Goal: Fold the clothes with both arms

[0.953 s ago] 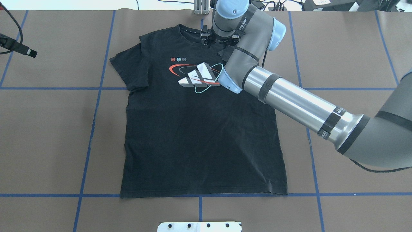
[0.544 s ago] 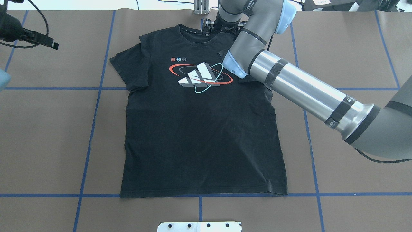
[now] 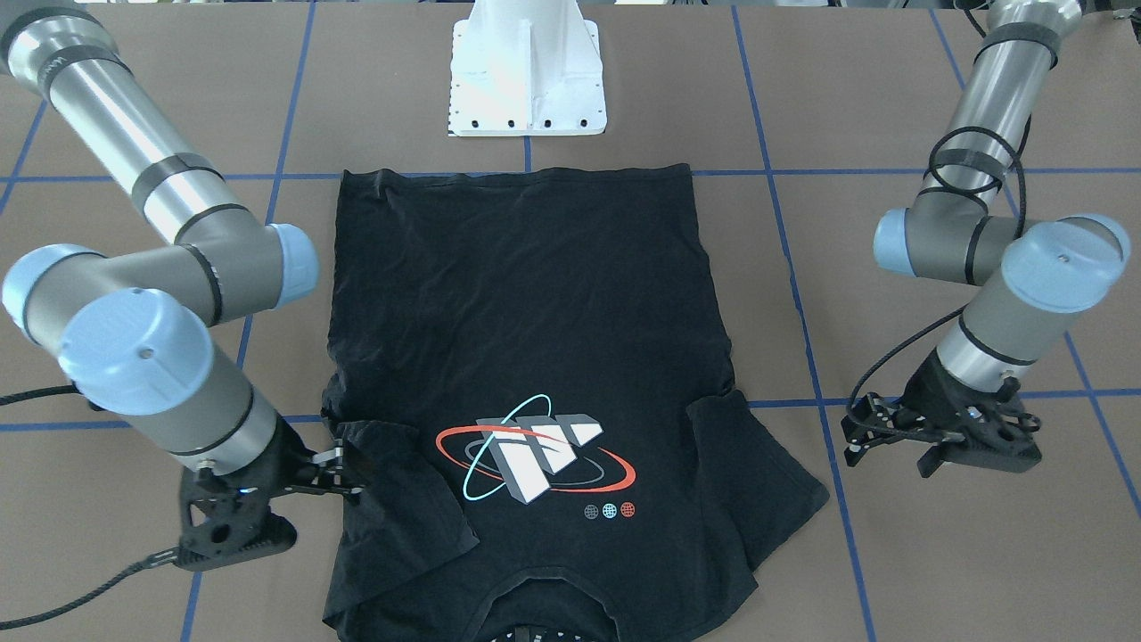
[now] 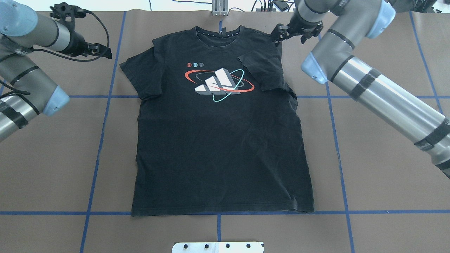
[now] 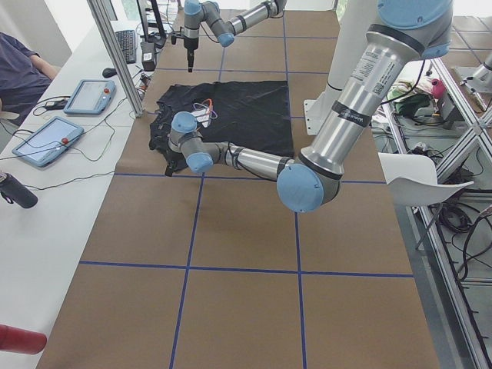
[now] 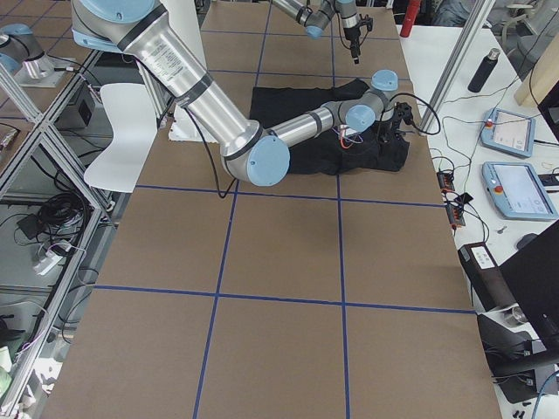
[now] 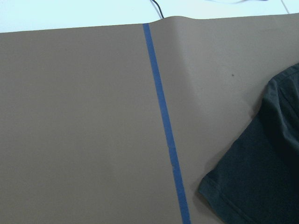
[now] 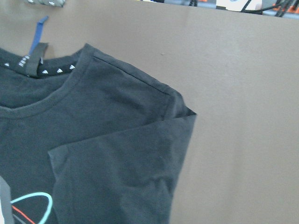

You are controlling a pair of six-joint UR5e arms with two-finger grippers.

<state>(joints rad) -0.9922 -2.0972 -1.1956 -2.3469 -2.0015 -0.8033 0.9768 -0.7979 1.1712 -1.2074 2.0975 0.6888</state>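
The black T-shirt lies flat on the brown table, logo up and hem toward the white pedestal base. The sleeve on the robot's right is folded in over the chest, its edge just beside the logo; the other sleeve lies spread out. The right gripper sits at the shirt's shoulder beside the folded sleeve, fingers wide apart and holding nothing. The left gripper is near the spread sleeve, off the cloth; whether its fingers are apart cannot be told.
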